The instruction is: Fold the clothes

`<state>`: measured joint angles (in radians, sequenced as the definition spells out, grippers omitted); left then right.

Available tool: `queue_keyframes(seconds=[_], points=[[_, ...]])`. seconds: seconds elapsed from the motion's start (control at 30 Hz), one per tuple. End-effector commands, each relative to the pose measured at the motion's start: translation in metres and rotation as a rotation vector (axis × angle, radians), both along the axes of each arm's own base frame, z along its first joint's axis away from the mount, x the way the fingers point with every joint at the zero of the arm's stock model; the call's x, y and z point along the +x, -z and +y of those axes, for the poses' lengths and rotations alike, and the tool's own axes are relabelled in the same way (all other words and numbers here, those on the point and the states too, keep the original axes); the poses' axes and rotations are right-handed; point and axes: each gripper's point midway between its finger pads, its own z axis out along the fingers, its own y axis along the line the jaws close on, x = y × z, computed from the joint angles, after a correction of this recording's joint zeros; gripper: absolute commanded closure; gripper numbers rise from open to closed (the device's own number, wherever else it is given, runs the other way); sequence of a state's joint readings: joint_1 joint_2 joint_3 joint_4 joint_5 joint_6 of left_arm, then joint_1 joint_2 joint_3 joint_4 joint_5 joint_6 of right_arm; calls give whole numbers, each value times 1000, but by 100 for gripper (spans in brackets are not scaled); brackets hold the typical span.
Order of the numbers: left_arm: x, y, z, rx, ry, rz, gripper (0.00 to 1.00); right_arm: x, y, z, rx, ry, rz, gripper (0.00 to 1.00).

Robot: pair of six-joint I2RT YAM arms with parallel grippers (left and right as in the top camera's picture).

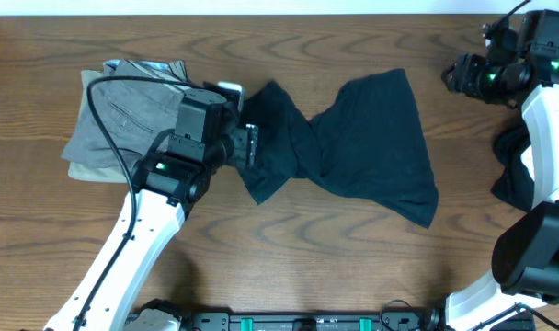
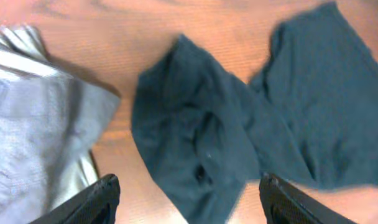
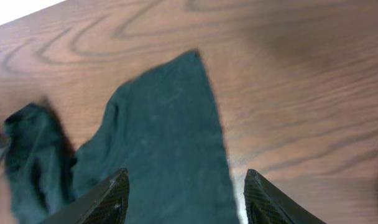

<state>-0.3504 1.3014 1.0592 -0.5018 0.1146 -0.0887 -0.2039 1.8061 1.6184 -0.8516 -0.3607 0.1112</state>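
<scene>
Black T-shirt point(image 1: 353, 147) lies twisted and bunched at middle of desk point(image 1: 353, 267), not yet flattened. Left pincer point(image 1: 250, 145) hovers over crumpled left end, jaws apart, empty. Right pincer point(image 3: 186, 196) at far right, jaws apart, empty. Likely next: untwist, spread flat. Bare wood front and back; folded trousers point(image 1: 123, 124) crowd left side.

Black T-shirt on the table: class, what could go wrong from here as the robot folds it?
The black T-shirt is twisted at its middle; folding it unflattened could trap the twist.
The left gripper, jaws open, hangs beside the folded grey trousers; a drag towards them may disturb that stack.
</scene>
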Motion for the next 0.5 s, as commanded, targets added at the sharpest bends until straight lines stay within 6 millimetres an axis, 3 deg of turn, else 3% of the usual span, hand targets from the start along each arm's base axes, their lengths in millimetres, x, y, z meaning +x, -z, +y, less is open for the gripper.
queue_keyframes(seconds=[0.0,0.23,0.47], points=[[-11,18,-16,-50,72,100,27,-6,-10,27,60,-60,-1,43],[-15,81,-39,-100,146,301,27,-9,-8,53,60,-117,11,43],[-14,130,-58,-134,191,419,27,-9,-8,57,57,-124,11,43]])
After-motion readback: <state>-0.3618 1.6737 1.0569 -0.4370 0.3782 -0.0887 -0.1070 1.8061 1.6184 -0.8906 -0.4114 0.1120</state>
